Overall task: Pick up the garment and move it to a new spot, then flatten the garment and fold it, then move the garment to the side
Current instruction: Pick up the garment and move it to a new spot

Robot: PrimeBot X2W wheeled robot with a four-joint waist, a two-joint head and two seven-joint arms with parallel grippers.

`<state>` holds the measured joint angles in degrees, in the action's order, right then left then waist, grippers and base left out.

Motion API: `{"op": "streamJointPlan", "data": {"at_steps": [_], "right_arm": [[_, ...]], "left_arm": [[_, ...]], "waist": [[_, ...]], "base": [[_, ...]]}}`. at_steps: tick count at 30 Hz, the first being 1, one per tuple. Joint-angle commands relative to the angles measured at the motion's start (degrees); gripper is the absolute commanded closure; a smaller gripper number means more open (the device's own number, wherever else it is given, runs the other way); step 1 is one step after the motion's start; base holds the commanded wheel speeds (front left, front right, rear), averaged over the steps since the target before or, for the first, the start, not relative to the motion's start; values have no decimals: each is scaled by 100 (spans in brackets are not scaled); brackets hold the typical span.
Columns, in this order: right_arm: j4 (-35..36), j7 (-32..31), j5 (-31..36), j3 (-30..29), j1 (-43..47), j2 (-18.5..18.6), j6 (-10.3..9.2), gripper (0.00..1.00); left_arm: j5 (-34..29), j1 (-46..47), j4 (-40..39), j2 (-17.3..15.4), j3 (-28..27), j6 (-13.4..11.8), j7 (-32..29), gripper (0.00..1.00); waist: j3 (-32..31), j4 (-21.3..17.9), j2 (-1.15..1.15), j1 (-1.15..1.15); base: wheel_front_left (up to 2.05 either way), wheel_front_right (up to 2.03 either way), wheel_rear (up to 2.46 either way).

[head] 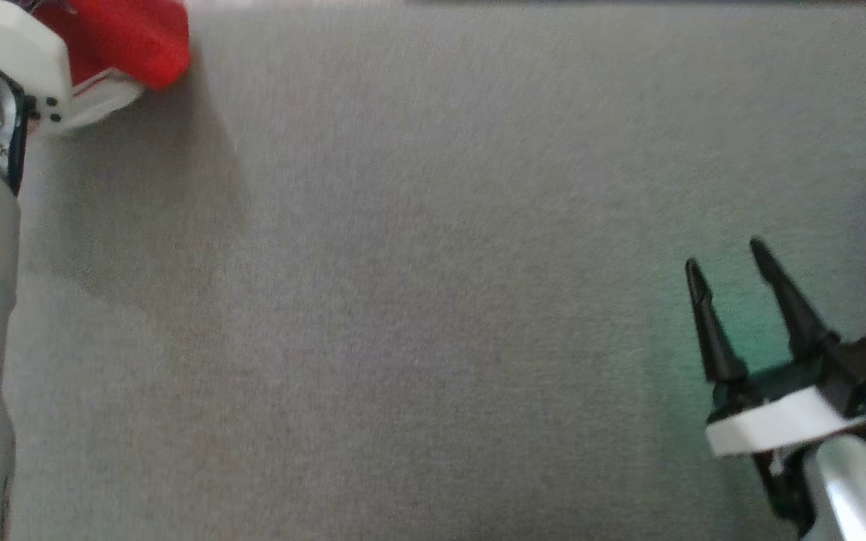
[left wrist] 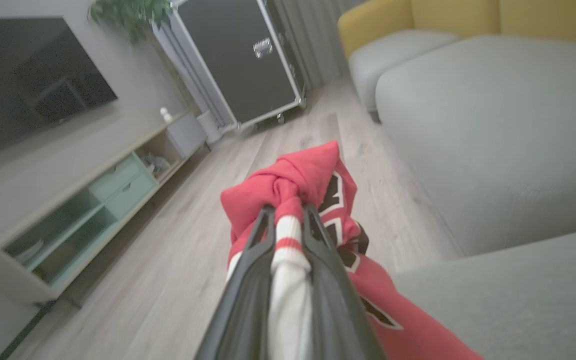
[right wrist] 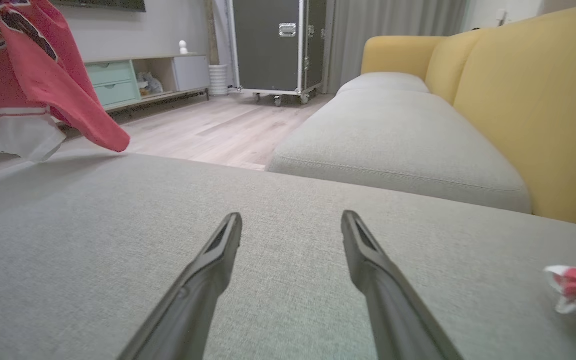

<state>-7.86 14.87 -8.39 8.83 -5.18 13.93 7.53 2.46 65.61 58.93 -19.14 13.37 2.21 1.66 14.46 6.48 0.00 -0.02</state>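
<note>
Hanging from left gripper point(left wrist: 288, 209), bunched red garment point(left wrist: 295, 172), white-trimmed, perhaps black lettering

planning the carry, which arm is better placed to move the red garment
Left: the left gripper is shut on the red garment, while the right gripper is open and empty over the grey cushion.

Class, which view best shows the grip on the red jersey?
Left wrist view: the left claw clamped on the red and white fabric jersey. Head view: red corner. Right wrist view: hanging body.
</note>
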Motion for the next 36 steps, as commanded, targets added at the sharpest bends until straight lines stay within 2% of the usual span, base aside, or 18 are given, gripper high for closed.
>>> {"op": "streamJointPlan", "data": {"at_steps": [1, 4, 10, 18, 20, 22, 25, 27, 30, 31, 32, 33, 36], "right_arm": [[144, 13, 15, 74, 56, -8, -4, 0], [102, 13, 12, 90, 290, -178, -4, 0], [134, 13, 13, 81, 529, -348, -4, 0], [186, 13, -41, 22, 691, -391, -4, 0], [214, 13, -54, 17, 666, -406, -4, 0], [222, 13, -81, 15, 634, -427, -4, 0], [200, 13, -90, 38, 554, -443, -4, 0], [193, 13, -104, 73, 479, -465, -4, 0], [171, 13, -120, 111, 410, -470, -4, 0], [165, 13, -126, 99, 398, -478, -4, 0], [165, 13, -126, 99, 398, -478, -4, 0], [152, 13, -131, 86, 397, -488, -4, 0], [87, 13, -124, 70, 433, -515, -4, 0]], "left_arm": [[-30, 311, -271, -338, -54, 29, 63, 100], [-59, 269, -624, -315, 103, 190, 48, 100], [46, -14, -1858, -195, 402, 406, -139, 100], [394, -1372, -3451, 135, 921, 477, -914, 100], [394, -1842, -3658, 244, 1078, 396, -1009, 100], [392, -2391, -3680, 422, 1260, 256, -1009, 100], [463, -3195, -3430, 859, 1535, 39, -729, 100], [508, -3607, -3147, 1184, 1723, -53, -298, 100], [628, -4011, -2659, 1497, 2021, -78, 376, 100], [682, -4089, -2508, 1554, 2129, -83, 556, 78], [682, -4089, -2508, 1554, 2129, -83, 556, 78], [755, -4148, -2392, 1590, 2213, -119, 739, 0], [1067, -4273, -2350, 1621, 2581, -234, 1106, 0]], "waist": [[-906, -428, 0, 2], [-1433, -678, 0, 2], [-1883, -1228, 0, 2], [-1921, -1796, 0, 2], [-1817, -1912, 0, 2], [-1700, -2024, 0, 2], [-1461, -2189, 0, 2], [-1335, -2276, 0, 2], [-1190, -2336, 0, 2], [-1170, -2330, 0, 2], [-1170, -2330, 0, 2], [-1165, -2315, 0, 2], [-1229, -2207, 0, 2]], "base": [[0, 0, 0], [0, 0, 0], [0, 0, 0], [0, 0, 0], [0, 0, 0], [0, 0, 0], [0, 0, 0], [0, 0, 0], [0, 0, 0], [0, 0, 0], [0, 0, 0], [0, 0, 0], [0, 0, 0]]}}
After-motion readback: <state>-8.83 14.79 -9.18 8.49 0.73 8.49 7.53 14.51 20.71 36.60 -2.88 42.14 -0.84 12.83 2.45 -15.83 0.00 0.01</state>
